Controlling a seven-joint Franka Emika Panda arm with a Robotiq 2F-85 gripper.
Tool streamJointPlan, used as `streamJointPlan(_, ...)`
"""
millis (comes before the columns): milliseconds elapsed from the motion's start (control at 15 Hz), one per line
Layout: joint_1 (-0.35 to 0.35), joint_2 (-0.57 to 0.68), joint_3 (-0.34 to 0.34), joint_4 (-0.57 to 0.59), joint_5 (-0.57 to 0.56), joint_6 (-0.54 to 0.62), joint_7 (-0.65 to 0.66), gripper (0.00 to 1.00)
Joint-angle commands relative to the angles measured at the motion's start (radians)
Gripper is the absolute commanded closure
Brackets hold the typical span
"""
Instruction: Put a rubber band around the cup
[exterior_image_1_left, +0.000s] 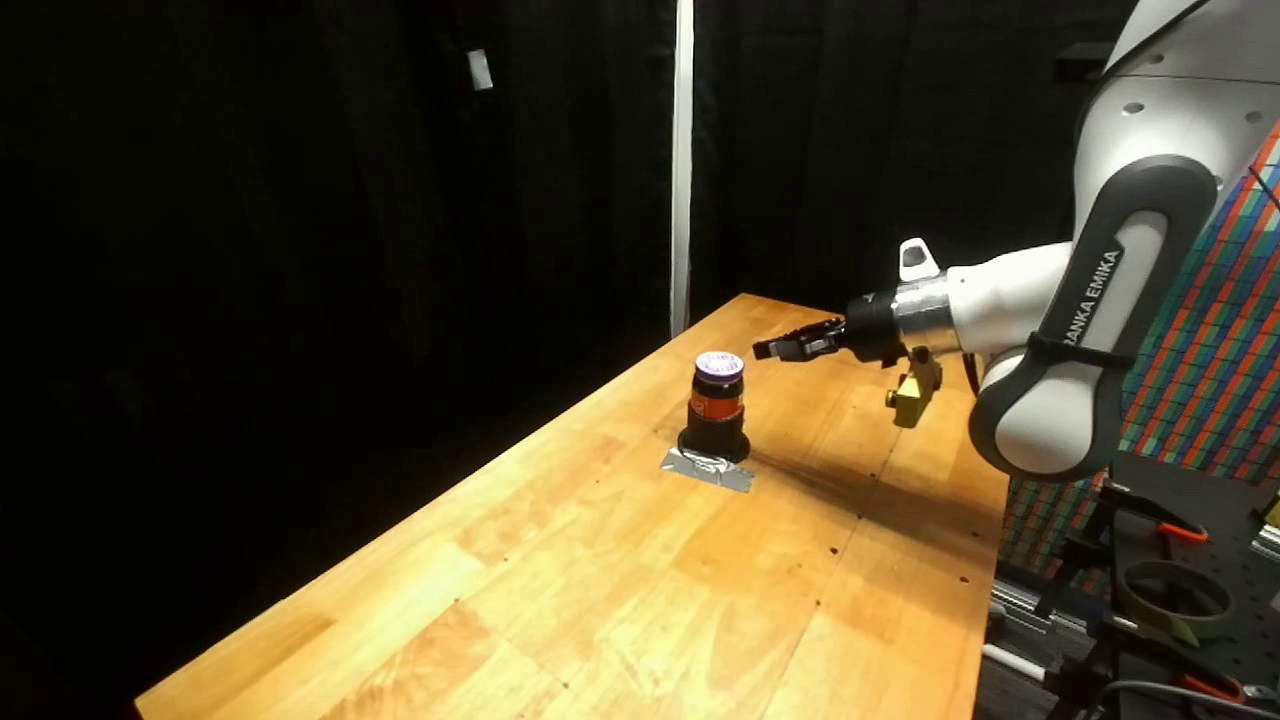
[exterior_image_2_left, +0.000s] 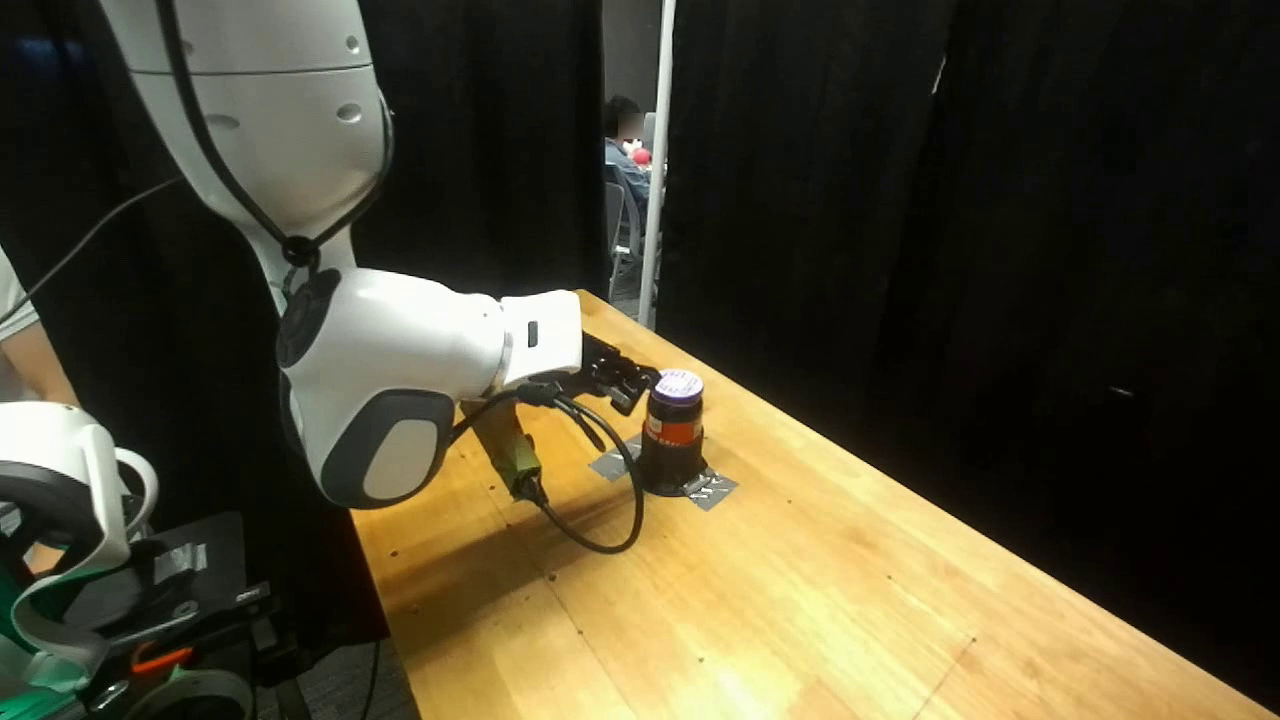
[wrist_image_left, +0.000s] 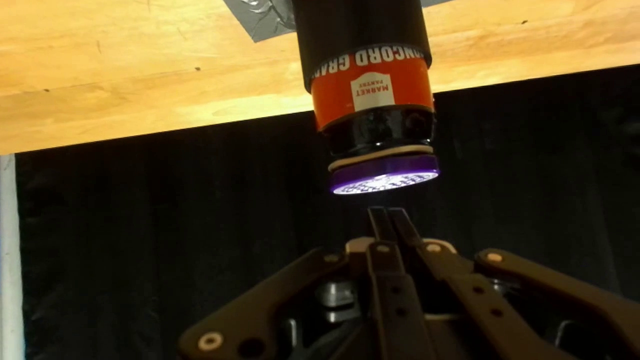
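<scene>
The cup is a dark jar with an orange label (exterior_image_1_left: 717, 407) and a purple lid, standing upright in a black holder on the table. It shows in both exterior views (exterior_image_2_left: 672, 433) and upside down in the wrist view (wrist_image_left: 372, 92). A tan rubber band (wrist_image_left: 381, 156) lies around the jar's neck right against the lid, slightly slanted. My gripper (exterior_image_1_left: 765, 350) points sideways at about lid height, close beside the jar, with a gap in the wrist view (wrist_image_left: 388, 210). Its fingertips are together with nothing visible between them. It also shows in an exterior view (exterior_image_2_left: 645, 383).
Silver tape (exterior_image_1_left: 708, 469) fixes the holder to the wooden table (exterior_image_1_left: 620, 570); tape also shows in an exterior view (exterior_image_2_left: 712, 490). A black cable (exterior_image_2_left: 640, 500) loops below my wrist. Black curtains (exterior_image_1_left: 300, 250) stand behind the table's far edge.
</scene>
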Motion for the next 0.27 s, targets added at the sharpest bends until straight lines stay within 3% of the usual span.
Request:
streamJointPlan(0, -0.014, -0.002, 0.016, -0.002, 0.002, -0.008, -0.007, 0.92)
streamJointPlan(200, -0.013, -0.002, 0.021, -0.004, 0.001, -0.015, -0.004, 0.74)
